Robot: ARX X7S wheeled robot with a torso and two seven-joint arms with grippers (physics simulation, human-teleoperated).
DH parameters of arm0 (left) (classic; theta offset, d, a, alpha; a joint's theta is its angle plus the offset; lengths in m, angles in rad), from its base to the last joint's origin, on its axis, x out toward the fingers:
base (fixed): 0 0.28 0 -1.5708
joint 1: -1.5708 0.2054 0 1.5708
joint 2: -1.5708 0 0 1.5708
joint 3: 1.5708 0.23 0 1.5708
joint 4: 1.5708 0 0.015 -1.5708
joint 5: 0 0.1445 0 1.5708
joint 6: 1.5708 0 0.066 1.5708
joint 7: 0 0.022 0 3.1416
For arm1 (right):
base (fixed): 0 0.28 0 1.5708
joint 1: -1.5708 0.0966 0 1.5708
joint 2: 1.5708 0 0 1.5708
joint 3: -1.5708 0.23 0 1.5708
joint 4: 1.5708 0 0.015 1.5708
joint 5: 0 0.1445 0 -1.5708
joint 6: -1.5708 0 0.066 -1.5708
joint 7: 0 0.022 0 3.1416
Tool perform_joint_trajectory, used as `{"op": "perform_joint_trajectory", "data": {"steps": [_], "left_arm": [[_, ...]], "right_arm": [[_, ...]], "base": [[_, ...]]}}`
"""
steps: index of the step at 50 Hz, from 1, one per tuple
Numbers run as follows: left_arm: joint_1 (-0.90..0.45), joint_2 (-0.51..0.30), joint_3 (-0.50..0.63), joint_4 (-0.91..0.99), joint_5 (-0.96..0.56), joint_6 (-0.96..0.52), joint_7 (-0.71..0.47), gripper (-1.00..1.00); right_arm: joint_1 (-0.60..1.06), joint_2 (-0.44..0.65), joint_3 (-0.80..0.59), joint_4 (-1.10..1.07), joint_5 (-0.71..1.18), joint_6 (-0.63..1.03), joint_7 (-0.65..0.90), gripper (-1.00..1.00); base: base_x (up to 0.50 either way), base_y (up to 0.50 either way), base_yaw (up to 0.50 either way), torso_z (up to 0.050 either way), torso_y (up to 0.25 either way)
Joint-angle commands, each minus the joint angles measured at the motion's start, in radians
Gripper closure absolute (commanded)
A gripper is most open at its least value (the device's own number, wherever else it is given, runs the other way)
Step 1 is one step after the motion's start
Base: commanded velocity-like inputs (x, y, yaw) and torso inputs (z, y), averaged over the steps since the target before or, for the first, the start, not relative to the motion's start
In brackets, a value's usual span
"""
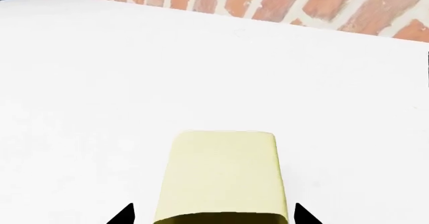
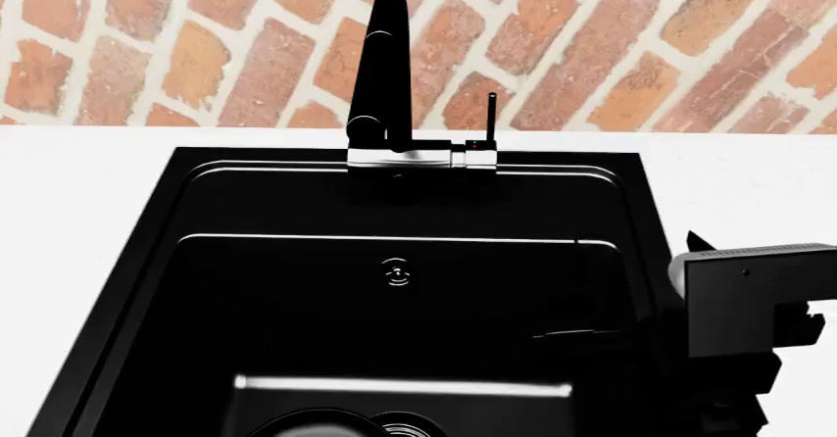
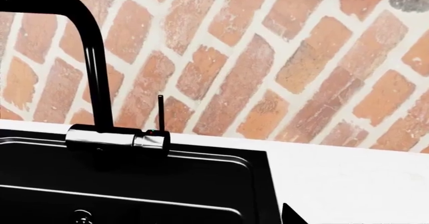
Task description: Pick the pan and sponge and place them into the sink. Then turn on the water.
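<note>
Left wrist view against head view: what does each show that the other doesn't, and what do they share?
Only the left wrist view shows the sponge, lying on the white counter between the left gripper fingertips, which are spread wide of its sides.

Only the head view shows the sink, the faucet with its thin lever, the overflow fitting, the drain strainer and part of the right arm.

Both show the brick wall and white counter.
</note>
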Motion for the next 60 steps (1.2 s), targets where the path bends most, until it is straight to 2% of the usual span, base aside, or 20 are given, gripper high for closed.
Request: {"op": "perform_joint_trajectory", "data": {"steps": [1, 23, 24, 41, 46, 49, 50, 60], "left_arm": [[0.001, 0.004, -0.006, -0.049, -0.002, 0.021, 0.013, -1.0], [0.004, 0.0, 0.018, -0.132, 0.002, 0.06, 0.057, -1.0], [0.005, -0.004, 0.022, -0.129, 0.005, 0.061, 0.057, 1.0], [-0.034, -0.032, 0.077, -0.079, 0.022, 0.07, 0.073, 1.0], [-0.077, -0.052, 0.08, -0.03, -0.019, 0.015, 0.079, 1.0], [-0.098, -0.065, 0.119, -0.013, -0.006, 0.052, 0.116, 1.0], [-0.114, -0.076, 0.16, -0.013, 0.019, 0.047, 0.119, 1.0], [-0.218, -0.111, 0.305, -0.004, -0.002, -0.008, 0.218, 1.0]], "right_arm": [[0.001, -0.003, -0.001, 0.002, 0.003, -0.002, 0.003, -1.0], [0.0, 0.004, -0.018, 0.005, -0.008, 0.004, 0.009, -1.0], [-0.001, 0.003, -0.018, 0.008, -0.008, 0.002, 0.009, -1.0], [-0.005, -0.001, -0.018, 0.023, -0.009, -0.016, 0.008, -1.0], [-0.008, -0.004, -0.02, 0.025, -0.008, -0.019, 0.008, -1.0], [-0.006, -0.003, -0.021, 0.027, -0.009, -0.02, 0.008, -1.0], [-0.005, -0.004, -0.022, 0.027, -0.008, -0.019, 0.008, -1.0], [-0.003, -0.002, -0.024, 0.024, -0.006, -0.016, 0.01, -1.0]], "base": [[0.0, 0.0, 0.0, 0.0, 0.0], [0.0, 0.0, 0.0, 0.0, 0.0], [0.0, 0.0, 0.0, 0.0, 0.0], [0.0, 0.0, 0.0, 0.0, 0.0], [0.0, 0.0, 0.0, 0.0, 0.0], [0.0, 0.0, 0.0, 0.0, 0.0], [0.0, 0.0, 0.0, 0.0, 0.0], [0.0, 0.0, 0.0, 0.0, 0.0]]}}
